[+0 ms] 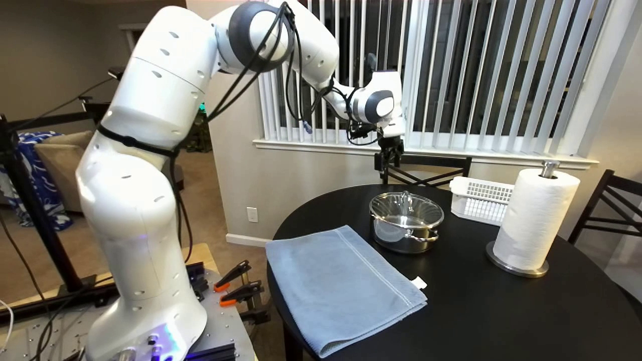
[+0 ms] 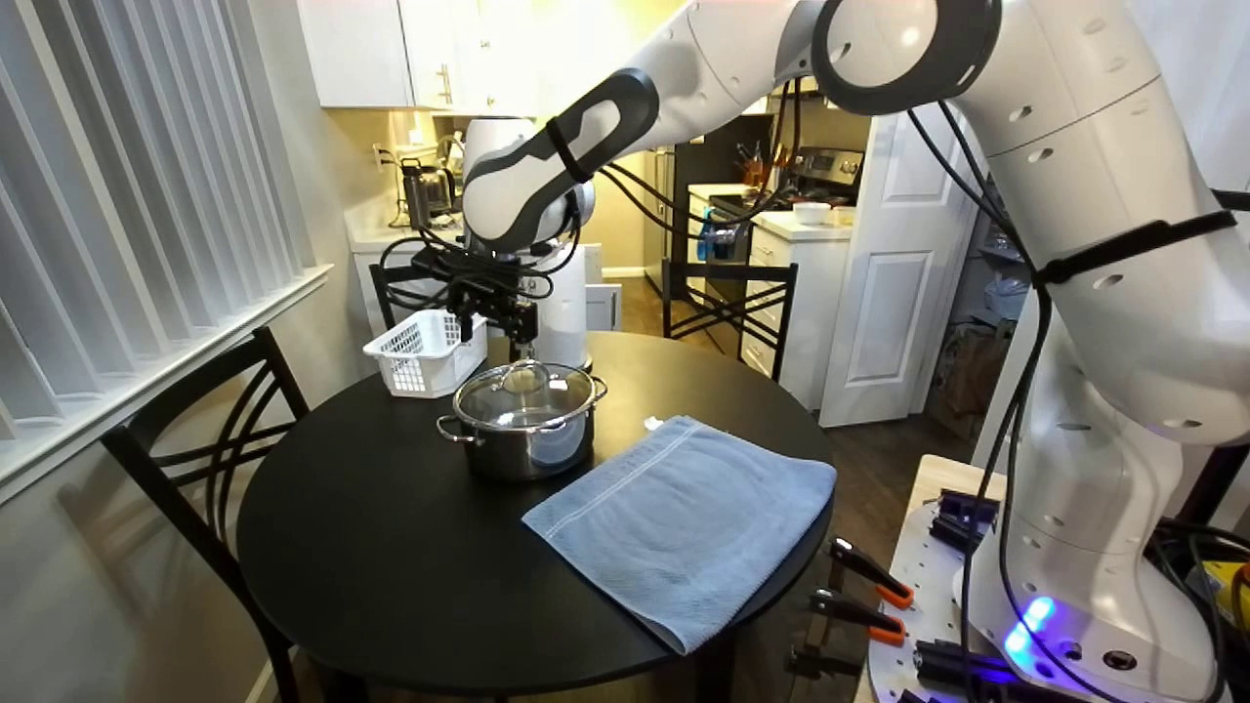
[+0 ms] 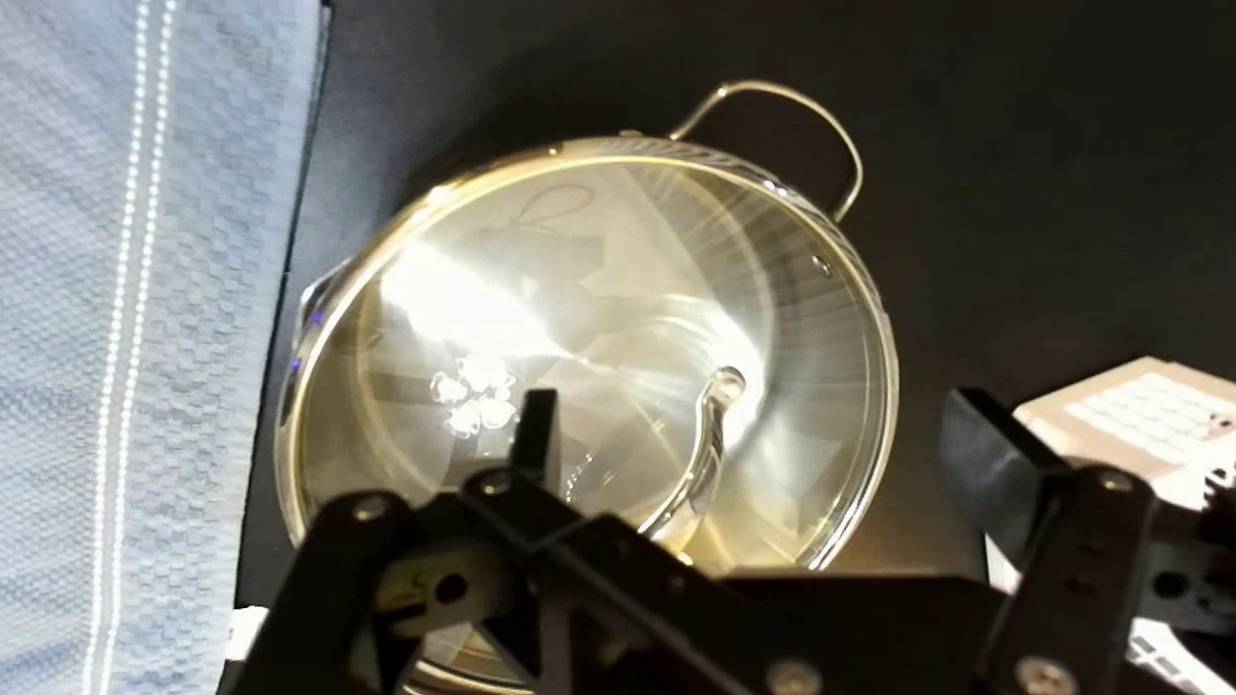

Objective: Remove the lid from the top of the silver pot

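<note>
We saw the gripper (image 3: 763,439) with its jaws well apart; below it, the lid (image 2: 510,398) lay on the silver pot (image 2: 503,456); the pot stood on the table (image 2: 391,552), just beside the blue cloth (image 2: 693,527).

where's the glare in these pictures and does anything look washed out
Wrist view: strong white glare on the lid, and the basket looks overexposed; in an exterior view, the kitchen cabinets wash out toward white; in both exterior views, a blue glow lights the robot's base.
</note>
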